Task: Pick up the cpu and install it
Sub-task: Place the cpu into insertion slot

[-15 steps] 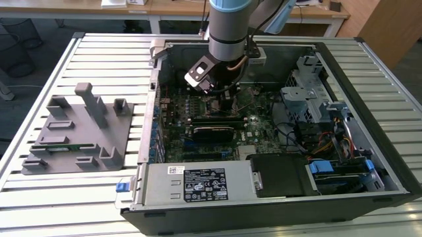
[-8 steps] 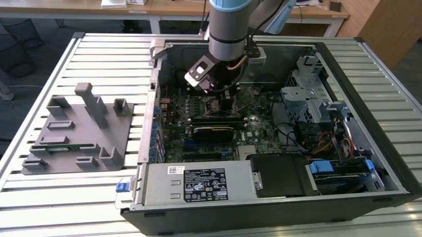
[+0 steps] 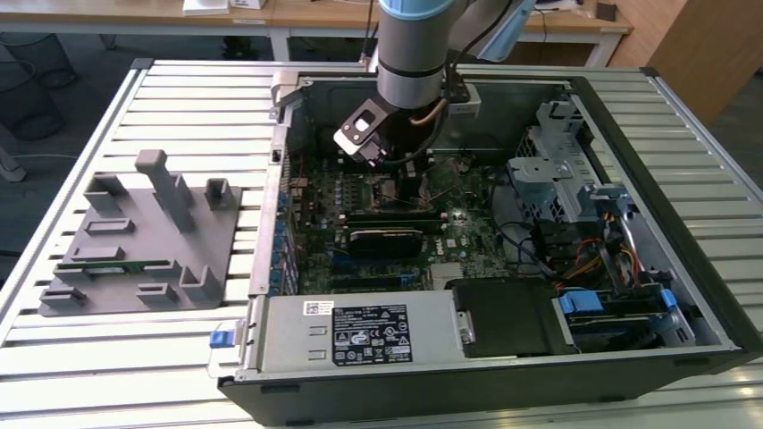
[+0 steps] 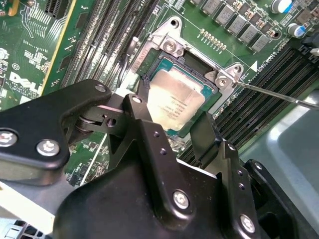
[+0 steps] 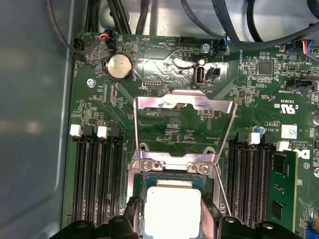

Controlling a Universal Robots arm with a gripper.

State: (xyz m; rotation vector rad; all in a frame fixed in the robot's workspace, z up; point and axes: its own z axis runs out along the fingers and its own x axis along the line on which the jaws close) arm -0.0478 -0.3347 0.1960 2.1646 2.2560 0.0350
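Table: pale slatted metal top [image 3: 179, 89].
Exterior view's left: grey fixture plate [image 3: 138, 246] with upright blocks, flat on the slats.
Middle to right: open black computer case [image 3: 501, 384], lying on its side, near the plate.

This is a robotics lab or workshop. A slatted aluminium counter [image 3: 179, 89] carries an opened desktop computer case [image 3: 703, 295] and a grey plastic fixture block [image 3: 131, 259]. A robot arm [image 3: 412, 54] reaches into the case, and pale wooden desks [image 3: 310, 18] and a wire waste basket [image 3: 30, 98] stand behind.
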